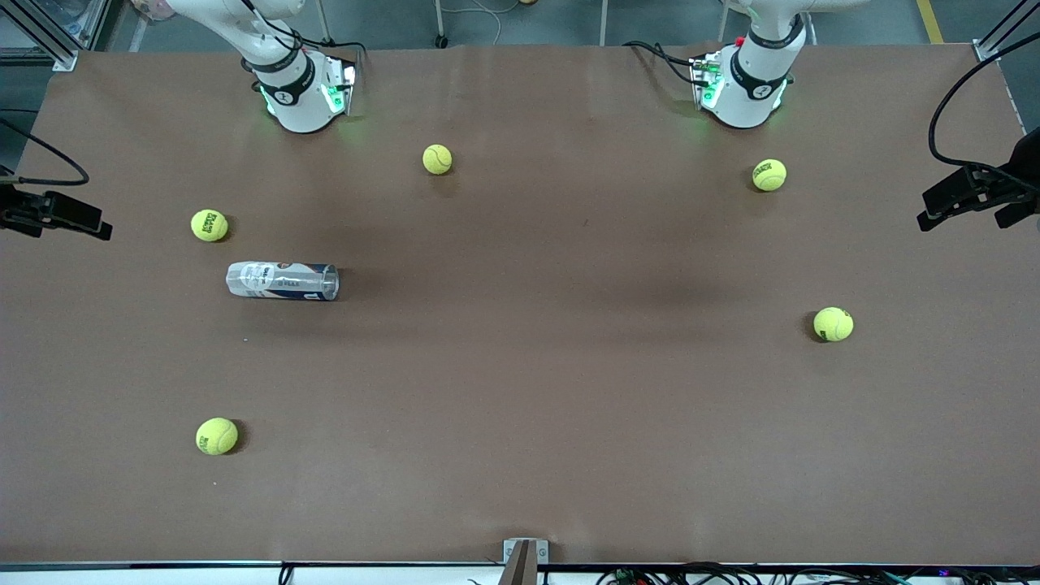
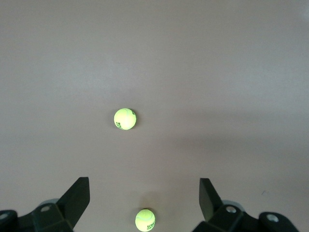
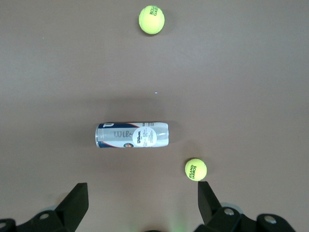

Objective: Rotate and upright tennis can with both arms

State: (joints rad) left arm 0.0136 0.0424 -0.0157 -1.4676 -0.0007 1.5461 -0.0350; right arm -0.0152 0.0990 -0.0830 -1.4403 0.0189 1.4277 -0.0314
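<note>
The tennis can is lying on its side on the brown table, toward the right arm's end, with its long axis running along the table's length, from one arm's end toward the other. A tennis ball is sitting near it, farther from the front camera, and a second ball is lying well apart from it, nearer to that camera. Three more balls are resting toward the middle and the left arm's end.

The right arm is standing much closer to the can than the left arm. The right gripper is hanging high over the can's patch of table, its fingers spread wide and holding nothing; in the right wrist view the can is lying crosswise to the gap between the fingers, so the jaws are closing along its length rather than across its width.

The left gripper is waiting high over the left arm's end, likewise wide apart and empty, with only two balls beneath it and no can in its view. By this layout, the first reach probably falls to the right arm, after a wrist turn.
</note>
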